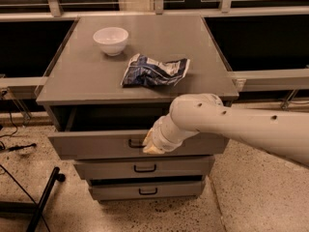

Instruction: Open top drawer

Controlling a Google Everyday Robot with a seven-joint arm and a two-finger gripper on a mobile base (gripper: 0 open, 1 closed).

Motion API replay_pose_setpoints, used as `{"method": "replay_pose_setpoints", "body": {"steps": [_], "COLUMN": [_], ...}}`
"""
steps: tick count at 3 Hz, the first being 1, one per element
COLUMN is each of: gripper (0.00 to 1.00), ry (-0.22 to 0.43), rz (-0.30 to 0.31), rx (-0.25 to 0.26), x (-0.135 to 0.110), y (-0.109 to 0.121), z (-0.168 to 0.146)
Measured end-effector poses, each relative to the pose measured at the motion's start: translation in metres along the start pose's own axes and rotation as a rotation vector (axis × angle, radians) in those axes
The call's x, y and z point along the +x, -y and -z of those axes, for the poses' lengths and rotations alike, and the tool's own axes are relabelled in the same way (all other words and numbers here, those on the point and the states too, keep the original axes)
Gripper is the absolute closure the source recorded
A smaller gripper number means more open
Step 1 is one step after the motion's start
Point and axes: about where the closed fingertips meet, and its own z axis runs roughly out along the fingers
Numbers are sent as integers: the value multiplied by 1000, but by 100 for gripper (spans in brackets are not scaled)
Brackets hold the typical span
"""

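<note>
The top drawer (91, 146) is the grey front just under the cabinet top. It stands pulled out a little, with a dark gap above its upper edge. Its small black handle (133, 143) shows partly at the centre. My gripper (152, 146) sits at the drawer front, right against the handle's right end, at the tip of my white arm (231, 124), which reaches in from the right. The arm's wrist hides the rest of the handle.
On the cabinet top (82, 83) stand a white bowl (111, 40) and a crumpled blue and white bag (154, 70). The middle drawer (106, 169) and bottom drawer (116, 191) are below. A black stand leg (43, 197) lies on the floor at left.
</note>
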Motion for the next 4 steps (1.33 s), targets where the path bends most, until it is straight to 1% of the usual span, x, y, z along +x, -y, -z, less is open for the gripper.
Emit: {"method": "replay_pose_setpoints", "body": {"steps": [1, 3, 4], "gripper": [100, 100, 100], "ry": [2, 10, 12], "rz": [4, 9, 12], "rx": [-18, -68, -103], "x": [-1, -4, -6], "y": [-17, -44, -68], "z": [0, 1, 6]}}
